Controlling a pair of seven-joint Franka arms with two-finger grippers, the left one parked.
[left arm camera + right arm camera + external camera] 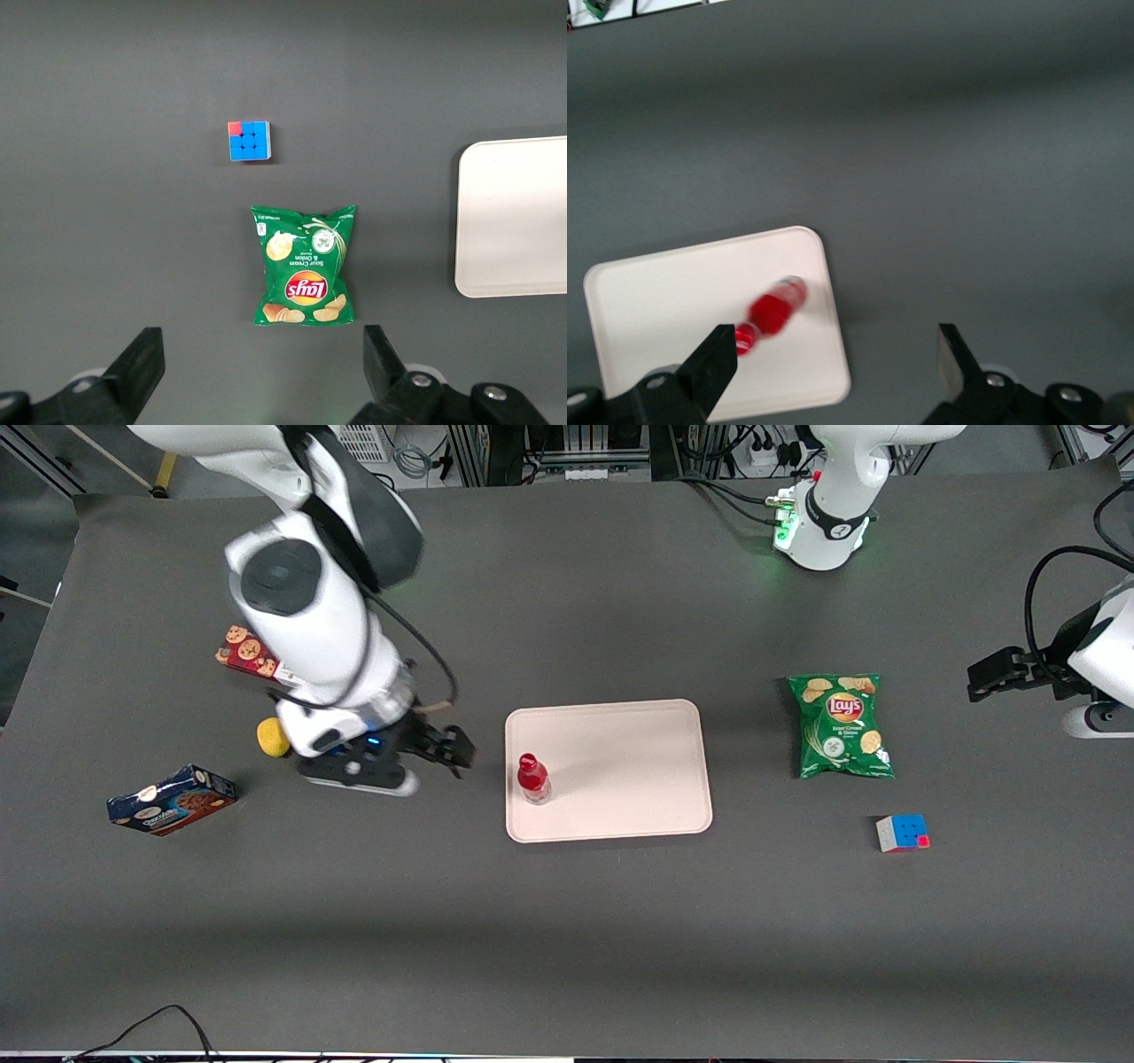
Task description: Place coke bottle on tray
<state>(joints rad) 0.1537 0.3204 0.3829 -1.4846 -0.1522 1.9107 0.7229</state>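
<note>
The coke bottle [533, 778] stands on the tray [620, 779], and looks upright. The gripper [443, 748] hangs beside the tray, fingers spread and holding nothing.

"Lay's" and "Sour Cream & Onion" on the green chip bag [841, 725], same logo in the left wrist view [302, 267].

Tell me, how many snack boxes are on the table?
2. The blue cardboard box lies toward the working arm's end; the red cookie box sits partly hidden by the arm. The open gripper holds nothing.
</note>
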